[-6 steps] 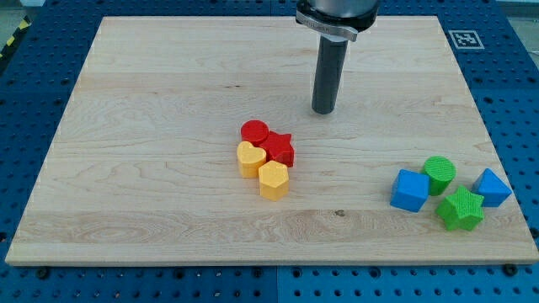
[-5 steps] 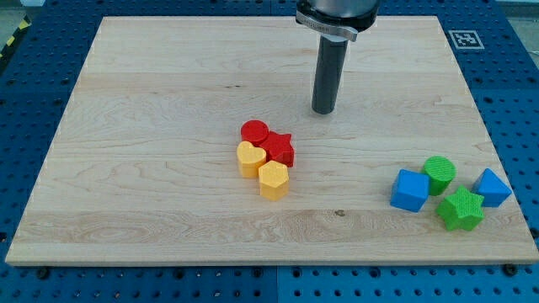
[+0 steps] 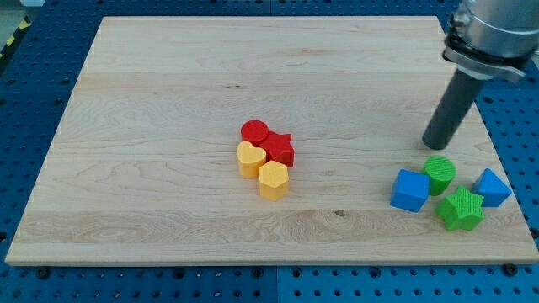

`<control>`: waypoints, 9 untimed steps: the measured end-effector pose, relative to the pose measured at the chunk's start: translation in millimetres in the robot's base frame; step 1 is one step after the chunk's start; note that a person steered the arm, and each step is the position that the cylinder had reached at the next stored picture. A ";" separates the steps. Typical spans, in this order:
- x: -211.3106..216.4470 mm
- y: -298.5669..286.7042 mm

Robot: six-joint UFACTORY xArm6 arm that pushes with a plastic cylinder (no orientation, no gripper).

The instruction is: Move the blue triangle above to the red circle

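The blue triangle (image 3: 492,187) lies at the view's far right, next to a green circle (image 3: 439,173) and a green star (image 3: 461,209). The red circle (image 3: 254,133) sits near the board's middle, touching a red star (image 3: 280,150). My tip (image 3: 435,145) stands on the board just above the green circle, up and to the left of the blue triangle, touching no block.
A yellow heart (image 3: 249,157) and a yellow hexagon (image 3: 273,179) sit just below the red circle. A blue cube (image 3: 410,189) lies left of the green circle. The wooden board (image 3: 152,101) has its right edge close to the blue triangle.
My tip has moved from above the red cluster to the view's right and down, ending just above the green circle. No block has moved.
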State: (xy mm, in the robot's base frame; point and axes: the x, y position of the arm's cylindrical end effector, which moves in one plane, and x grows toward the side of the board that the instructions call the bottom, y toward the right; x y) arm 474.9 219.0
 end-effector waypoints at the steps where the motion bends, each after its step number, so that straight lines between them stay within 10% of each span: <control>1: 0.0 13.5; 9: 99.0 59.2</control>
State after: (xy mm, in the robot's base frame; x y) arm 573.9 278.2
